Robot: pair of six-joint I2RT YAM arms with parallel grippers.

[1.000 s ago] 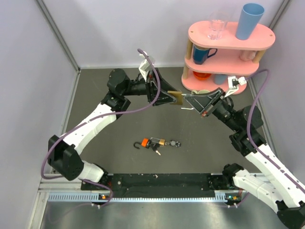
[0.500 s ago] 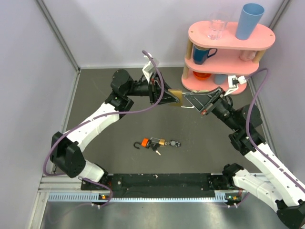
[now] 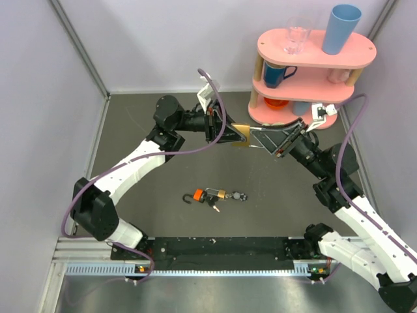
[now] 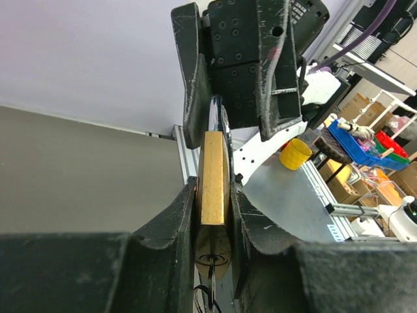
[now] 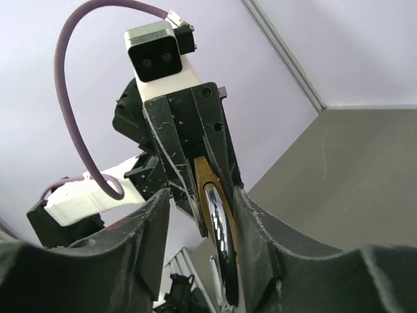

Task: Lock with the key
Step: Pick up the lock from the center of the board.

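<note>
High over the table's middle, my left gripper (image 3: pixel 233 135) is shut on the body of a large brass padlock (image 3: pixel 241 135). In the left wrist view the brass body (image 4: pixel 214 171) sits edge-on between my left gripper's (image 4: pixel 213 184) pads. My right gripper (image 3: pixel 258 137) faces it, open, with its fingers either side of the silver shackle (image 5: pixel 219 236). In the right wrist view my right gripper (image 5: pixel 202 195) leaves a clear gap on the shackle's left. The key (image 3: pixel 214 205) lies in a small bunch on the table beside an orange-and-black padlock (image 3: pixel 201 194).
A tiny brass padlock (image 3: pixel 221 194) on a round ring (image 3: pixel 237 195) lies next to the bunch. A pink tiered shelf (image 3: pixel 317 49) with cups and a glass stands at the back right, close behind my right arm. Grey walls close in both sides.
My left gripper closed on the brass padlock's body and edged right. My right gripper, shut on the shackle before, has opened.
</note>
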